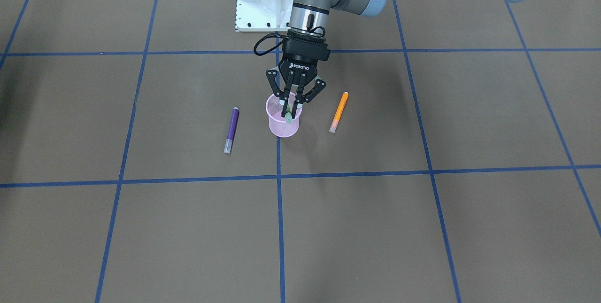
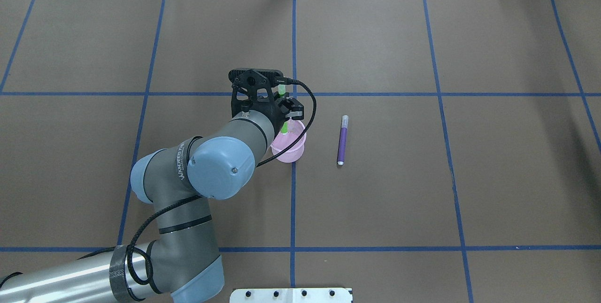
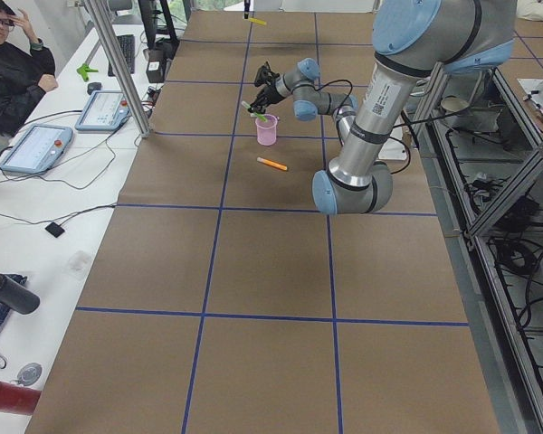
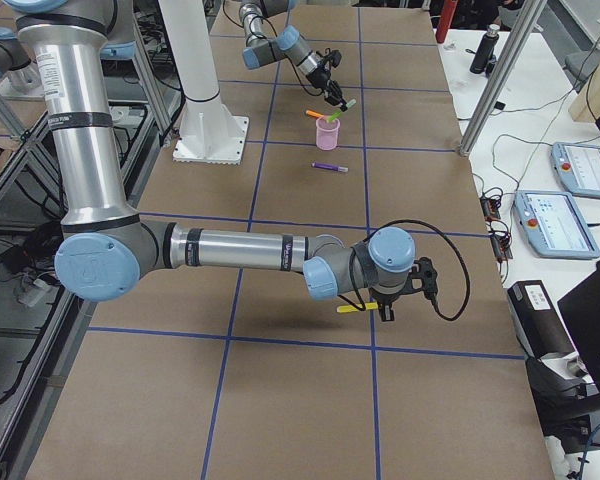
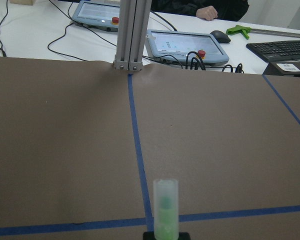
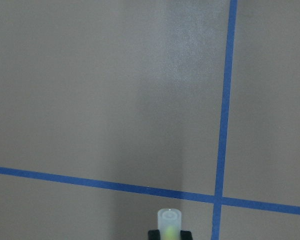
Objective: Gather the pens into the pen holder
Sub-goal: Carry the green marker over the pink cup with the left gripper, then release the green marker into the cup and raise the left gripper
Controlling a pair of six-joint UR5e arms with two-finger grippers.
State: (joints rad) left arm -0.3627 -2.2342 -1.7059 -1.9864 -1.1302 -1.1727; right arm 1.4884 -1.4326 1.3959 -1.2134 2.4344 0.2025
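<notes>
Left fingers [image 1: 296,105] clamp the green pen [image 1: 288,116], tilted, right over the pen holder [image 1: 281,129]. Right fingers [image 4: 384,310] grip the yellow pen [image 4: 352,308] well away. Purple pen [image 1: 232,129] and orange pen [image 1: 339,112] flank it on the table [image 1: 422,228].

It was a robotics lab: teach pendants [image 5: 187,47], an aluminium post [image 5: 132,30], a keyboard [image 5: 282,50] beside the tape-gridded counter [image 5: 65,150].

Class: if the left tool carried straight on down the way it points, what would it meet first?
Probably the bare table beyond the pen holder: the left tool, gripping the green pen, points slantwise out past its rim, though depth is unclear.
</notes>
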